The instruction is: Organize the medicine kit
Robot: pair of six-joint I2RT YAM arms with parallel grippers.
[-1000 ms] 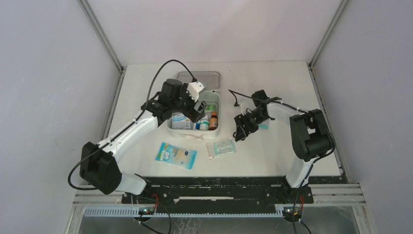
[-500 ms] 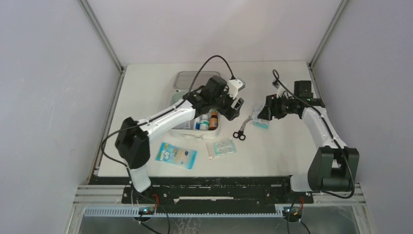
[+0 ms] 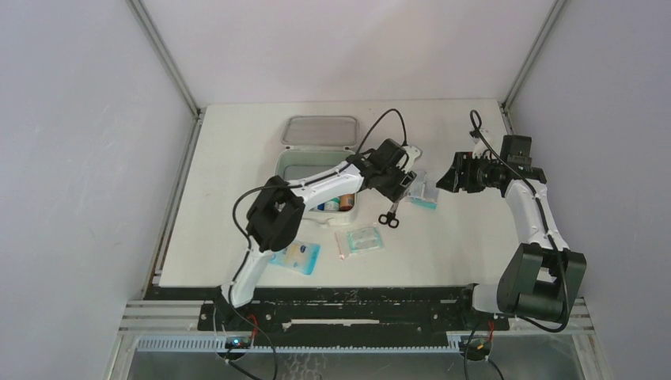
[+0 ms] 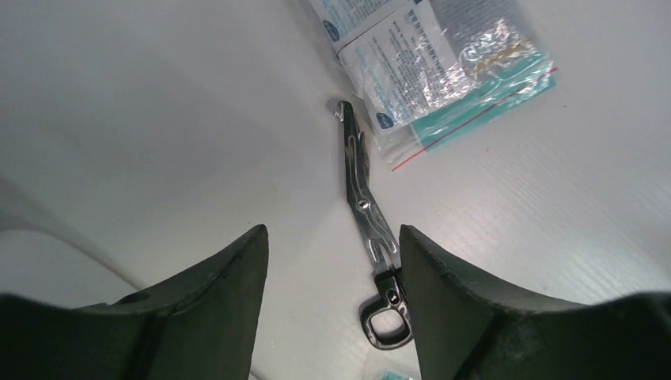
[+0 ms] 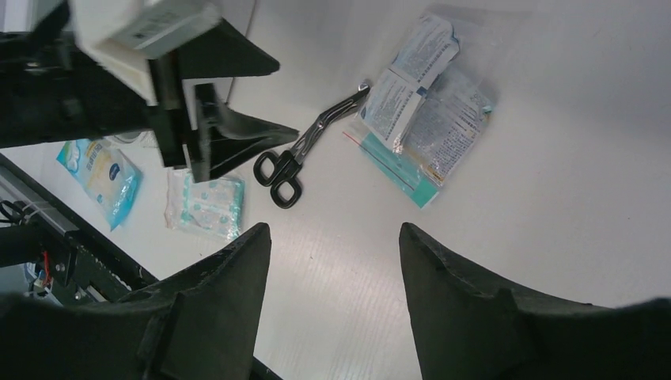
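Top external view, from left to right: a blue-and-white flat packet (image 3: 301, 255) lies near the table's (image 3: 221, 158) front edge, its left part hidden under the left arm. At 1 o'clock from it, around the middle of the table, sits the medicine kit (image 3: 305, 168), open, with its grey mesh lid laid flat at 12 o'clock from the white tray. The left arm crosses the tray's near half, and small bottles (image 3: 339, 203) show in the tray's corner at 5 o'clock, partly covered by that arm. At 6 o'clock from that corner, apart from the kit, lies a clear packet (image 3: 358, 239) with pale green contents. At 2 o'clock from this packet lie the scissors (image 3: 388, 214), black handle loops at 6 o'clock and blades running toward 12 o'clock, the tip just beside a zip bag (image 3: 423, 195) holding printed sachets. The left gripper (image 3: 402, 186) hangs over the blades; in the left wrist view its fingers are spread wide and hold nothing, with the scissors on the table seen between them, the handle loop close to the right-hand finger. At 3 o'clock from the zip bag, apart from it, the right gripper (image 3: 448, 179) faces the bag; the right wrist view shows its fingers likewise spread and holding nothing.
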